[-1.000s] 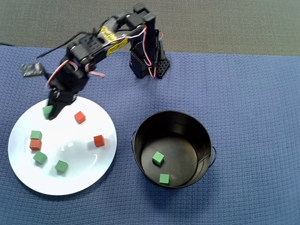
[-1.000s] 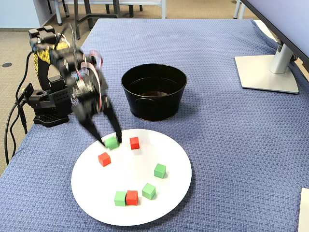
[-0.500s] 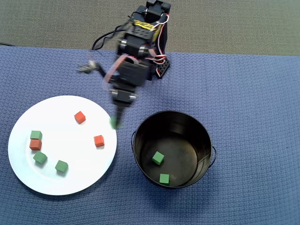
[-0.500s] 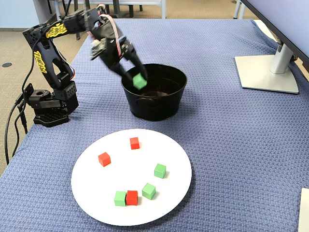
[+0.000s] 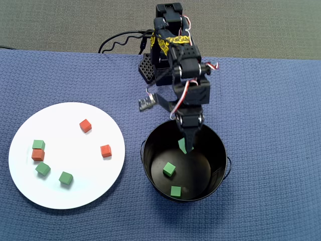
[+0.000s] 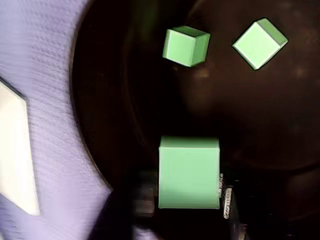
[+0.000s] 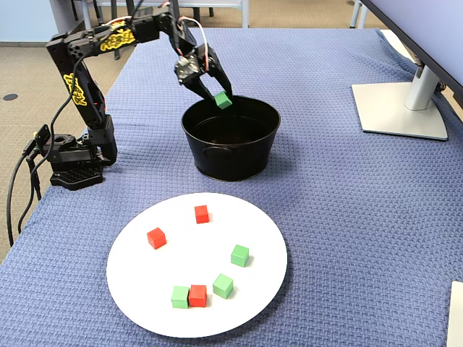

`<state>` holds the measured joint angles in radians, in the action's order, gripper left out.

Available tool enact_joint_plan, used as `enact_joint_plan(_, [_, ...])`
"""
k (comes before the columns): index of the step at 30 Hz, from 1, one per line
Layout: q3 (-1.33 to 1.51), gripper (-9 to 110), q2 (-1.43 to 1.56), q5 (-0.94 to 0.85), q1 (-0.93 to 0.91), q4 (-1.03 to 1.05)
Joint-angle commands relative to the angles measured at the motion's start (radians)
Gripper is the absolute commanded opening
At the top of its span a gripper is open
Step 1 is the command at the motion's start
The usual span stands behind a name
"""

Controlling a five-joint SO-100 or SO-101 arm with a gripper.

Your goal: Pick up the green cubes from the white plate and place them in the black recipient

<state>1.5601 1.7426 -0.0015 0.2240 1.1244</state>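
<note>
Fingers (image 7: 221,100) starting to open on one small matte green cube (image 5: 182,145), hanging over the mouth of the round black metal bucket (image 5: 218,150). Two more green cubes on the bucket floor (image 6: 186,46) (image 6: 259,43). Three green ones left on the large flat white plate (image 7: 268,289), one (image 7: 180,296) touching a red-orange cube (image 7: 197,295).

Handling guess: cubes look light and rigid, flat matte faces, so pinch on two opposite faces; not fragile, a drop is fine. The touching pair needs a grip across its free faces.

Counter is covered in blue waffle-weave cloth (image 7: 347,217), likely grippy. Monitor foot (image 7: 401,108) at right, well apart.
</note>
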Motion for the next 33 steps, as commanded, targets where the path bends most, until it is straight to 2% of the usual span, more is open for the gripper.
enact_joint_plan(1, [-0.078, 29, 0.018, -0.123, 0.008, -0.015])
enact_joint_plan(3, [-0.137, 30, 0.032, -0.215, -0.046, 0.02])
enact_joint_plan(5, [-0.222, 26, 0.025, -0.367, -0.115, 0.095])
enact_joint_plan(11, [-0.282, 18, 0.029, -0.838, -0.431, 0.109])
enact_joint_plan(17, [-0.255, 12, -0.075, -1.216, -0.749, -0.126])
enact_joint_plan(20, [-0.221, 12, -0.161, -1.405, -0.839, -0.256])
enact_joint_plan(23, [-0.219, 14, -0.256, -1.64, -0.891, -0.253])
enact_joint_plan(28, [-0.204, 15, -0.353, -1.74, -0.916, -0.38])
enact_joint_plan(31, [-0.15, 14, -0.391, -1.779, -0.922, -0.56])
enact_joint_plan(33, [-0.163, 14, -0.416, -1.793, -0.923, -0.565])
